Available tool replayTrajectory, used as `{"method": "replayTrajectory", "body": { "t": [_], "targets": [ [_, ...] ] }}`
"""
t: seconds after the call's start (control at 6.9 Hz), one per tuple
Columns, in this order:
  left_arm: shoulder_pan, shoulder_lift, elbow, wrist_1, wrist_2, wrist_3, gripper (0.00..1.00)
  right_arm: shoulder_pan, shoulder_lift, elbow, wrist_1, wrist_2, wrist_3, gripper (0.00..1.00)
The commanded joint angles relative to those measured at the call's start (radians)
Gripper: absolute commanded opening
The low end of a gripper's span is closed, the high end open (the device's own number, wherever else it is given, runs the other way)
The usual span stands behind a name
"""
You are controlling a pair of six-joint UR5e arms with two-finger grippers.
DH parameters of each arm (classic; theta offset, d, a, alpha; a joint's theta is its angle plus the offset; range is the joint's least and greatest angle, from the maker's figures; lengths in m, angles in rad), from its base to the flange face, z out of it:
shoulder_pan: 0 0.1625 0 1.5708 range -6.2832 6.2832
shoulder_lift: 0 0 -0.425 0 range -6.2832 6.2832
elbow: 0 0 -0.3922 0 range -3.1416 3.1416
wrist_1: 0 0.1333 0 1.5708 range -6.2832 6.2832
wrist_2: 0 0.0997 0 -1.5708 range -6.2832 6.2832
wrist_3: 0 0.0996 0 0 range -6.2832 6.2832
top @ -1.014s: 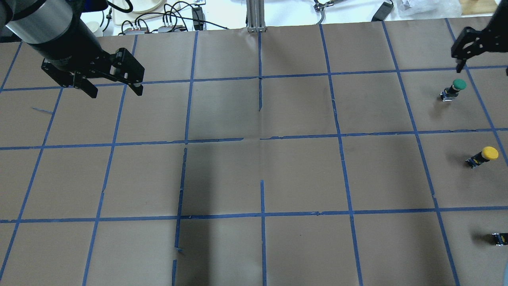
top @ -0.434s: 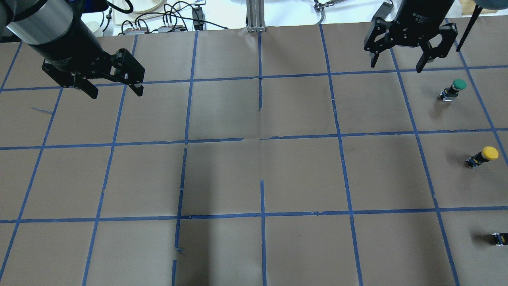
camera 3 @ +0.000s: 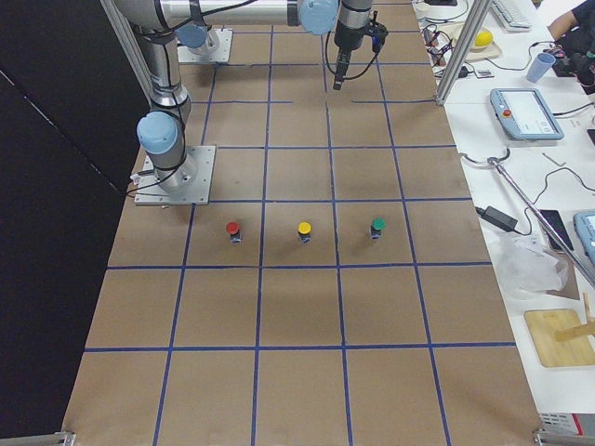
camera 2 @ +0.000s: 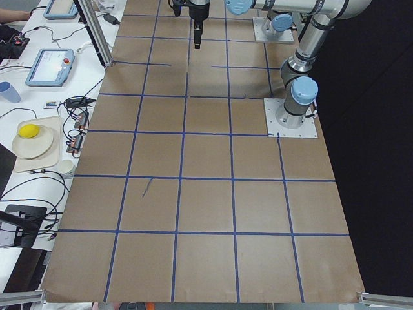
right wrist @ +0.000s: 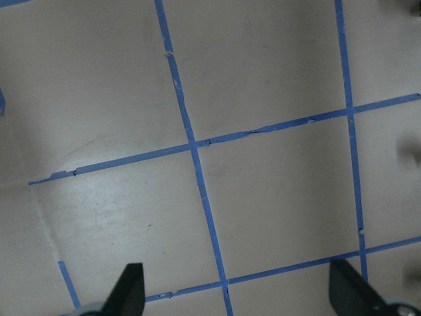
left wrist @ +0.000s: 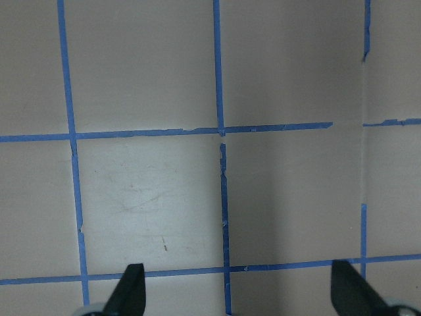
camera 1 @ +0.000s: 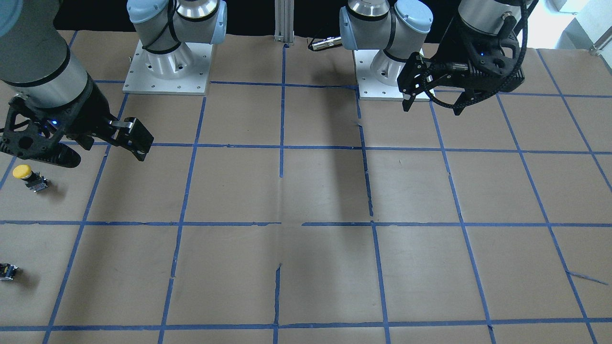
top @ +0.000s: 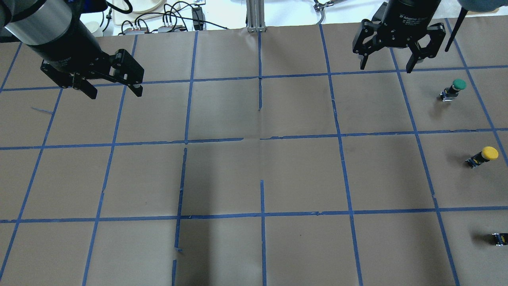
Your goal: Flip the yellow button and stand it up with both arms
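The left arm (top: 47, 28) comes in over the table's left half with its wrist hanging almost straight down. The left gripper (top: 116, 93) points almost straight down, raised clear of the paper. Its two black fingers are spread wide with nothing between them. The left wrist view shows only brown paper and tape between the tips.

The right arm (top: 412, 12) hangs over the right half, and the right gripper (top: 385, 68) points almost straight down. Its jaws are likewise wide apart, empty and touching nothing.

The yellow button (top: 484, 155) sits on the paper at the robot's right end of the table, well apart from both grippers. It is in a row between a green button (top: 455, 89) and a red button (camera 3: 233, 229). In the right side view its round, smooth mushroom cap is uppermost on the small black-and-grey body.

The table (top: 301, 174) is covered in matt brown paper, creased along its seams. Blue tape (top: 262, 214), torn in places, marks it off in squares.
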Motion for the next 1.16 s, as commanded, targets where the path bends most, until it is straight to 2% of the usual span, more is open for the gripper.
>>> {"method": "replayTrajectory", "body": {
  "t": [0.0, 0.29, 1.01],
  "targets": [
    [0.0, 0.001, 0.003, -0.009, 0.003, 0.0, 1.0, 0.005, -0.002, 0.0, 0.003, 0.006, -0.012, 1.0],
    [0.0, 0.001, 0.012, -0.026, 0.035, 0.0, 1.0, 0.052, 0.0, 0.0, -0.001, 0.016, -0.015, 1.0],
    [0.0, -0.002, 0.015, -0.044, 0.03, -0.003, 1.0, 0.103, 0.007, 0.001, -0.035, 0.022, -0.028, 1.0]
  ]
}}
